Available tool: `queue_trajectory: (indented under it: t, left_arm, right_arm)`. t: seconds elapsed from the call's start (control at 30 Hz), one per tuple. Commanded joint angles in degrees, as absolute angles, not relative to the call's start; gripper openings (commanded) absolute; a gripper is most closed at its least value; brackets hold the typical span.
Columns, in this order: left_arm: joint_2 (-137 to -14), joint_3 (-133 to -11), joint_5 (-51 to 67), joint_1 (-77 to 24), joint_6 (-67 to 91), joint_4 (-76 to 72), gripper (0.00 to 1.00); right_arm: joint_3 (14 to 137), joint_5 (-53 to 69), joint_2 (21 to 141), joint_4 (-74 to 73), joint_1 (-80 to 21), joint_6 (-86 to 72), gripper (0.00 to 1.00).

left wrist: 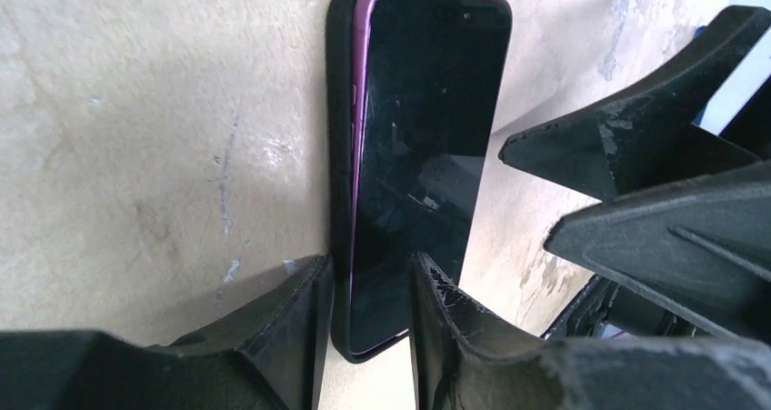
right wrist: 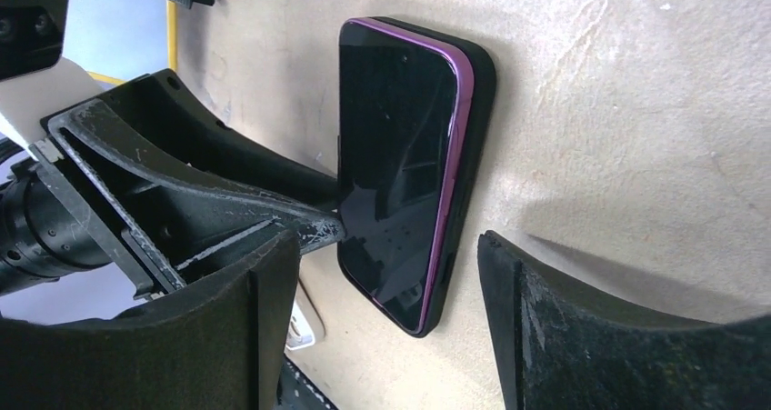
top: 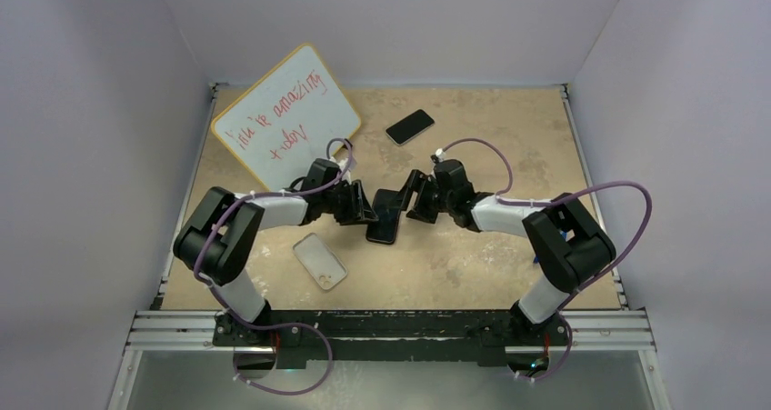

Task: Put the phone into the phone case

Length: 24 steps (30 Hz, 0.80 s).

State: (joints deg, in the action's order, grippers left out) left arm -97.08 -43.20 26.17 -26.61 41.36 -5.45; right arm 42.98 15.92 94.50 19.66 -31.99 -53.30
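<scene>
Left pincer (left wrist: 368, 337) low, part open at purple phone (left wrist: 418, 137) edge

Bright, even overhead light, soft shadows, faint reflections on the phone (left wrist: 418, 137).

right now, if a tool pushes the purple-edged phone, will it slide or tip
Probably slides rather than tips: the phone lies flat on the table. Its glossy glass face looks slippery to pinch. It appears rigid, so bending seems unlikely.
</scene>
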Motion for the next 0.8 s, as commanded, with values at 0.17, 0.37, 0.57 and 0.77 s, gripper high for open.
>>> queue_trajectory:
  t: [0.17,0.37,0.57,0.77]
  left_arm:
    - [-97.8,-38.3,32.3,-34.6,50.8,-17.7,0.31]
    - [-92.2,-38.0,26.5,-34.2,50.3,-13.8,0.31]
    - [-90.4,-37.6,24.1,-28.6,49.4,-13.5,0.35]
    - [-95.4,-38.4,28.6,-27.9,50.8,-18.9,0.38]
  right_arm:
    - [40.1,14.9,90.4,16.0,-31.9,-50.0,0.69]
    - [38.0,16.9,86.8,14.9,-30.7,-45.8,0.65]
    - [37.8,22.6,87.8,16.6,-27.2,-43.7,0.62]
    - [39.9,24.7,92.0,19.7,-27.1,-41.8,0.61]
